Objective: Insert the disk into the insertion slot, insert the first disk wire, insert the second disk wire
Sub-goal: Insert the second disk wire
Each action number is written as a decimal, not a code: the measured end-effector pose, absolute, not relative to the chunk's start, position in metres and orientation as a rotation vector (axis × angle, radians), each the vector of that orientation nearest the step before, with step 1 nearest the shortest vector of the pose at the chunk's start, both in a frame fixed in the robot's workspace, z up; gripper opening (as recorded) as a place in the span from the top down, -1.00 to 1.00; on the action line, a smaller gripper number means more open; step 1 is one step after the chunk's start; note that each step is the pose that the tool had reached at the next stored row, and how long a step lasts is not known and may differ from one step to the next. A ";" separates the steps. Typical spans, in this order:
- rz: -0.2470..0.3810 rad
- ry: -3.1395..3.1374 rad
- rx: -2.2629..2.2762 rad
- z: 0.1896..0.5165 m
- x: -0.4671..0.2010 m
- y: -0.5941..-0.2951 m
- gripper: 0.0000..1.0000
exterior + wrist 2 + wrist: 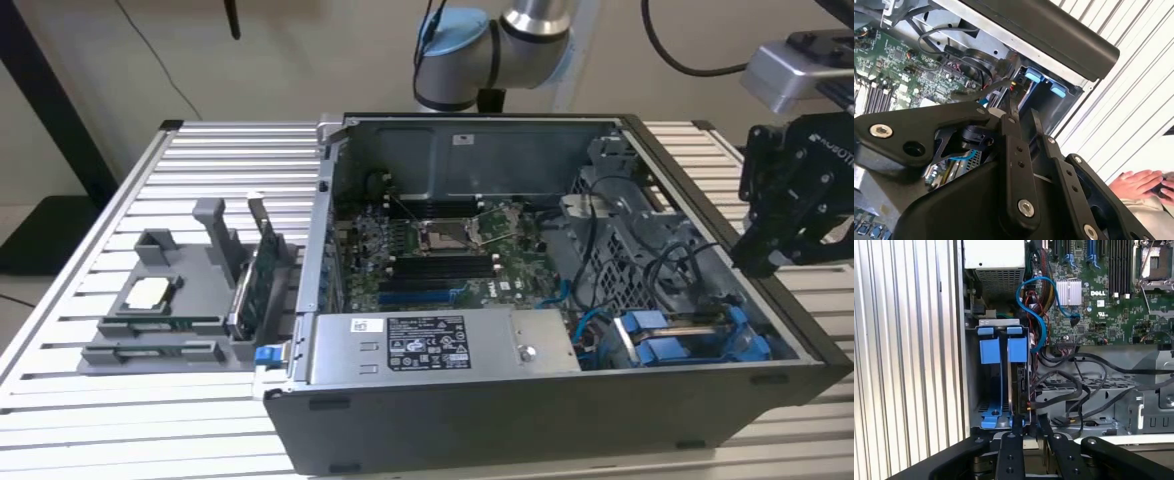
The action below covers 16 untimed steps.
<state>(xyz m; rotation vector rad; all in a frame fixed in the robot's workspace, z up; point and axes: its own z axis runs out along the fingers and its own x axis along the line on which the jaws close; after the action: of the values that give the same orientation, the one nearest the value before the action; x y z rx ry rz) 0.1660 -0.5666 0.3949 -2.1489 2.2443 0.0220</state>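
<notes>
Counter (pixel 174 400): ribbed pale metal slats running lengthwise, seen in the exterior view and in both wrist views (pixel 904 365) (pixel 1134 115).

Directly on it we note two items. First, an open dark grey computer case (pixel 534 420) lying on its side with the open face up, taking up the middle of the counter and the exterior view's right; its outer wall (pixel 961 340) meets the slats. Second, a grey plastic holder (pixel 167 300) on the exterior view's left, just beside the case. We cannot tell whether the two touch. Bare slats show in front of the holder and behind it.
</notes>
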 end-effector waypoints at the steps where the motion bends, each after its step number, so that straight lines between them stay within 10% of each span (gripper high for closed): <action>1: 0.022 2.244 -2.149 0.395 0.168 -0.567 0.47; 16: 0.019 2.246 -2.150 0.395 0.180 -0.564 0.47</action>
<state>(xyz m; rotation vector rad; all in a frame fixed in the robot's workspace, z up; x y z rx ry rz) 0.1801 -0.5644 0.3947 -2.1503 2.2458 0.0187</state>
